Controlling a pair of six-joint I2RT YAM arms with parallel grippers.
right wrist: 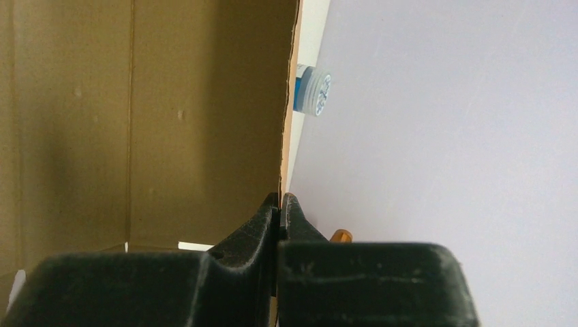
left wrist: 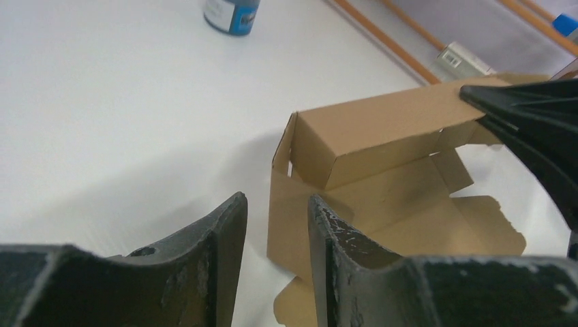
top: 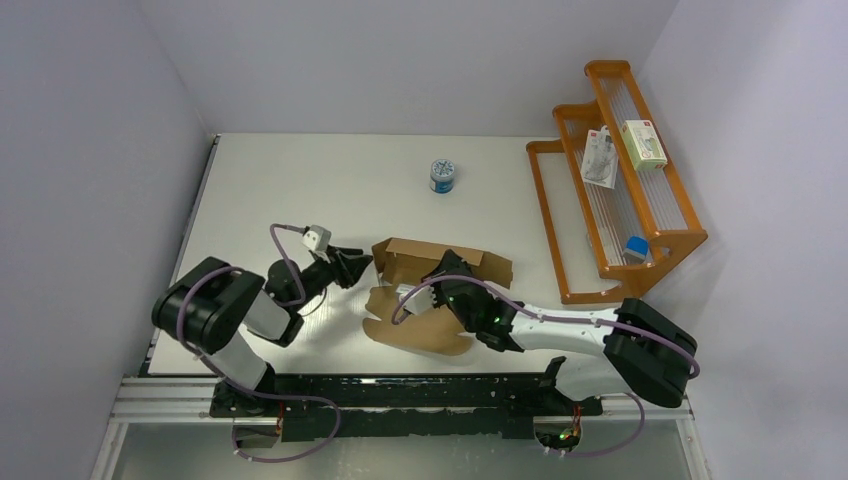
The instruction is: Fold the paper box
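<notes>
Pinching a raised wall of the paper box (top: 405, 256) by its edge, the right end effector (right wrist: 281, 203) has its fingers pressed together on the cardboard, and the brown panel fills the left half of its wrist view. The box lies near the middle of the bench (top: 300, 180), between the two arms, and is half formed. One long wall and a short end panel stand up, while the wide panel and its rounded tabs lie flat toward the arm bases. Its long axis runs left to right across the bench. The open left end faces the left end effector (left wrist: 276, 203), which sits low just beside that end, jaws parted to a narrow gap with nothing between them. By my reading, the coming fold turns on that left end: the left arm is the nearer one, and the end flap lies straight ahead of its fingers. The box's trough shows nothing inside. A blue-and-white tin (top: 443, 176) stands well beyond the box. The orange stepped rack (top: 543, 200) at the right holds white packages (top: 643, 143) on its upper steps and a small blue-topped item (top: 634, 247) lower down.
</notes>
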